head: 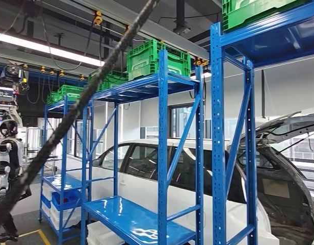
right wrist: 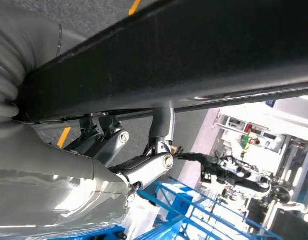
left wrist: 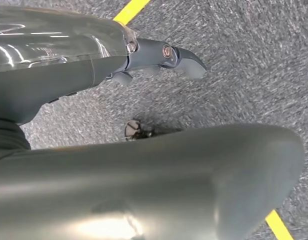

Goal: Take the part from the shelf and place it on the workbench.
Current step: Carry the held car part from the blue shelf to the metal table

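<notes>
1. Head view, handling: a dark rope close to the camera runs diagonally from top centre to the lower left edge. The part is in my right hand, so it is off the shelf and being carried. My read is that this is the carry-to-bench step. No workbench is visible here, so turn slowly, because the long end sweeps wide.
2. Head view, room: a blue shelf (head: 162,127) stands dead centre with green crates (head: 148,58) on its top deck. A white car (head: 144,168) is behind it and a dark car body (head: 282,184) is at the right edge. Another robot (head: 9,153) stands at the far left, close to the rope's low end in the picture. Give it room when swinging.
3. Right wrist view, handling: the right hand (right wrist: 118,150) is closed around the bar (right wrist: 182,55), with its fingers (right wrist: 162,125) hooked over it at centre frame. The bar spans the whole upper half. The grip looks off-centre along its length, so I expect it to want to tip. Keep the wrist level and set it down flat.
4. Right wrist view, room: grey floor (right wrist: 99,15) shows at the upper left, blue shelving (right wrist: 205,215) along the bottom, and a bright work area at the right.
5. Left wrist view, handling: the left hand (left wrist: 69,65) is open and holds nothing. One finger (left wrist: 182,57) is stretched out at top centre and the thumb is well apart from it below. It could steady the bar's free end at the bench.
6. Left wrist view, surface: speckled grey floor (left wrist: 239,75) with a yellow line (left wrist: 131,10) at the top, and a small bit of debris at centre.
</notes>
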Controlling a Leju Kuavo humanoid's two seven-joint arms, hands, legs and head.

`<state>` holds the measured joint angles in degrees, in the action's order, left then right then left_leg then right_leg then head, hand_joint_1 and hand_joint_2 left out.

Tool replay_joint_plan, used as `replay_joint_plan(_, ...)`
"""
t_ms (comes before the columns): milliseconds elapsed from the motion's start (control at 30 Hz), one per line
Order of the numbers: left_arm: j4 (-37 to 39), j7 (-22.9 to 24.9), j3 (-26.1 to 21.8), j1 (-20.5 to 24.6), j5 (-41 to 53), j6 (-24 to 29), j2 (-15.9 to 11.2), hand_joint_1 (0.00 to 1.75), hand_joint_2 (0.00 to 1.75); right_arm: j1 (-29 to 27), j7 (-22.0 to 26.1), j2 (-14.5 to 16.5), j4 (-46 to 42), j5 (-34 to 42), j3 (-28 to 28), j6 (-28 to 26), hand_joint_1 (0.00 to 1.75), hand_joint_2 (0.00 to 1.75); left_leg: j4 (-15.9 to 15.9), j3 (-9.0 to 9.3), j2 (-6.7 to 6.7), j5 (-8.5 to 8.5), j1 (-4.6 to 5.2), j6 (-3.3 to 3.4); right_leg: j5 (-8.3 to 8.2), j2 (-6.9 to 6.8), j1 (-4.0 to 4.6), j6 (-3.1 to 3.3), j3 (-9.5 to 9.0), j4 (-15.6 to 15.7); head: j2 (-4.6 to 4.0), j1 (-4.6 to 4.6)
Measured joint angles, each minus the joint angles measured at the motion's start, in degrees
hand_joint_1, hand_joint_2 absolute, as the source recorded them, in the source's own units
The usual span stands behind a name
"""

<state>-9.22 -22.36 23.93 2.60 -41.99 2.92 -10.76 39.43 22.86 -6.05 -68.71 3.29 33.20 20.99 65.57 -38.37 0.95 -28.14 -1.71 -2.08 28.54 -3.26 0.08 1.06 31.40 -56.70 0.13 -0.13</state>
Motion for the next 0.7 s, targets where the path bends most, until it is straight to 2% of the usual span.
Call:
replay_joint_plan(33, 0.00, -0.01, 0.07, 0.07, 0.00, -0.03, -0.04, 0.00, 1.75, 0.35, -0.01, -0.01, 0.27, -0.09, -0.68, 0.02, 1.75, 1.75, -3.05, 1.46, 1.11, 1.12, 0.22, 0.11, 0.29, -0.41, 0.11, -0.36, 0.15, -0.45, 0.00, 0.01)
replay_joint_plan(100, 0.00, -0.01, 0.30, 0.32, 0.02, -0.08, -0.10, 0.00, 1.75, 1.19, -0.09, -0.02, 0.68, -0.20, -1.71, 0.08, 1.75, 1.75, -5.68, 2.36, 2.46, 1.39, 0.68, 0.99, 0.68, -1.24, 0.41, -0.94, 0.67, -1.19, 0.00, 0.01)
replay_joint_plan(167, 0.00, 0.00, 0.63, 0.35, 0.11, -0.11, -0.10, 0.00, 1.75, 1.91, -0.33, 0.02, 1.11, -0.24, -2.45, 0.36, 1.75, 1.75, -5.78, 1.96, 1.82, 1.33, 0.87, 1.94, 0.78, -2.14, 0.52, -1.30, 0.98, -1.45, 0.00, -0.01)
replay_joint_plan(200, 0.00, -0.01, 0.82, 0.27, 0.16, -0.17, -0.09, 0.00, 1.75, 2.29, -0.56, 0.09, 1.36, -0.25, -2.85, 0.62, 1.75, 1.75, -5.83, 1.87, 1.29, 1.45, 0.84, 2.20, 1.12, -2.01, 0.37, -1.56, 1.01, -1.70, 0.00, 0.01)
replay_joint_plan(267, 0.00, -0.05, 1.20, 0.30, 0.19, -0.37, -0.09, 0.00, 1.75, 3.37, -1.05, 0.33, 1.81, -0.27, -3.91, 1.32, 1.75, 1.75, -5.93, 1.82, 0.23, 1.71, 0.65, 2.75, 3.31, 0.04, 0.00, -2.02, 2.08, -4.61, 0.00, 0.02)
replay_joint_plan(333, 0.00, -0.10, 1.45, 0.57, 0.20, -0.55, -0.09, 0.00, 1.75, 4.40, -1.47, 0.56, 2.21, -0.31, -4.84, 1.92, 1.75, 1.75, -5.95, 1.80, -0.88, 1.83, 0.57, 3.13, 6.88, 2.32, -0.19, -2.27, 5.12, -11.59, 0.00, 0.02)
replay_joint_plan(367, 0.00, -0.10, 1.56, 0.68, 0.20, -0.60, -0.09, 0.00, 1.75, 4.70, -1.67, 0.68, 2.38, -0.31, -5.05, 2.17, 1.75, 1.75, -5.95, 1.81, -1.47, 1.85, 0.60, 3.22, 8.13, 2.65, -0.19, -2.28, 6.87, -15.22, 0.00, 0.02)
replay_joint_plan(400, 0.00, -0.09, 1.72, 0.71, 0.19, -0.64, -0.08, 0.00, 1.75, 4.92, -1.92, 0.86, 2.50, -0.30, -5.15, 2.50, 1.75, 1.75, -5.94, 1.84, -2.08, 1.87, 0.64, 3.26, 8.43, 2.78, -0.19, -2.24, 8.07, -17.45, 0.00, 0.02)
replay_joint_plan(433, 0.00, -0.08, 1.91, 0.68, 0.18, -0.69, -0.05, 0.00, 1.75, 5.10, -2.16, 1.08, 2.54, -0.25, -5.19, 2.83, 1.75, 1.75, -5.93, 1.88, -2.68, 1.88, 0.68, 3.28, 7.60, 2.87, -0.18, -2.11, 8.33, -17.55, 0.00, 0.02)
replay_joint_plan(467, 0.00, -0.07, 2.09, 0.65, 0.17, -0.73, -0.03, 0.00, 1.75, 5.31, -2.39, 1.34, 2.43, -0.14, -5.19, 3.18, 1.75, 1.75, -5.93, 1.94, -3.25, 1.89, 0.72, 3.29, 5.96, 3.05, -0.17, -1.92, 7.80, -15.90, 0.00, 0.02)
replay_joint_plan(500, 0.00, -0.06, 2.23, 0.63, 0.13, -0.80, 0.01, 0.00, 1.75, 5.63, -2.68, 1.64, 2.08, 0.13, -5.20, 3.58, 1.75, 1.75, -5.92, 2.01, -3.80, 1.90, 0.73, 3.29, 3.58, 3.70, -0.17, -1.64, 6.33, -12.28, 0.00, 0.02)
replay_joint_plan(533, 0.00, -0.05, 2.33, 0.67, 0.08, -0.88, 0.13, 0.00, 1.75, 5.98, -2.94, 1.88, 1.56, 0.51, -5.18, 3.95, 1.75, 1.75, -5.90, 1.98, -4.30, 1.92, 0.77, 3.21, 1.62, 4.97, -0.22, -1.33, 4.79, -8.63, 0.00, 0.02)
replay_joint_plan(567, 0.00, -0.02, 2.39, 0.74, 0.02, -0.96, 0.25, 0.00, 1.75, 6.26, -3.23, 2.12, 0.91, 0.95, -5.15, 4.37, 1.75, 1.75, -5.86, 1.91, -4.79, 1.98, 0.71, 3.07, 0.24, 6.09, -0.26, -1.12, 3.62, -5.78, 0.01, 0.02)
replay_joint_plan(600, 0.00, 0.02, 2.43, 0.79, -0.07, -1.04, 0.35, 0.00, 1.75, 6.43, -3.58, 2.31, 0.20, 1.39, -5.07, 4.81, 1.75, 1.75, -5.85, 1.76, -5.29, 2.10, 0.59, 2.86, -0.58, 7.01, -0.22, -0.96, 2.81, -3.81, 0.01, 0.03)
replay_joint_plan(633, 0.00, 0.10, 2.46, 0.78, -0.13, -1.09, 0.45, 0.00, 1.75, 6.44, -3.87, 2.45, -0.43, 1.74, -4.94, 5.17, 1.75, 1.75, -5.86, 1.56, -5.75, 2.25, 0.45, 2.58, -0.56, 7.35, -0.18, -0.89, 2.62, -3.30, 0.01, 0.03)
replay_joint_plan(700, 0.00, 0.32, 2.58, 0.53, -0.25, -1.12, 0.61, 0.00, 1.75, 6.34, -4.49, 2.89, -1.68, 2.31, -4.56, 5.72, 1.75, 1.75, -5.91, 1.15, -6.28, 2.43, 0.28, 1.96, -0.50, 6.30, -0.19, -0.71, 2.49, -2.67, 0.01, 0.03)
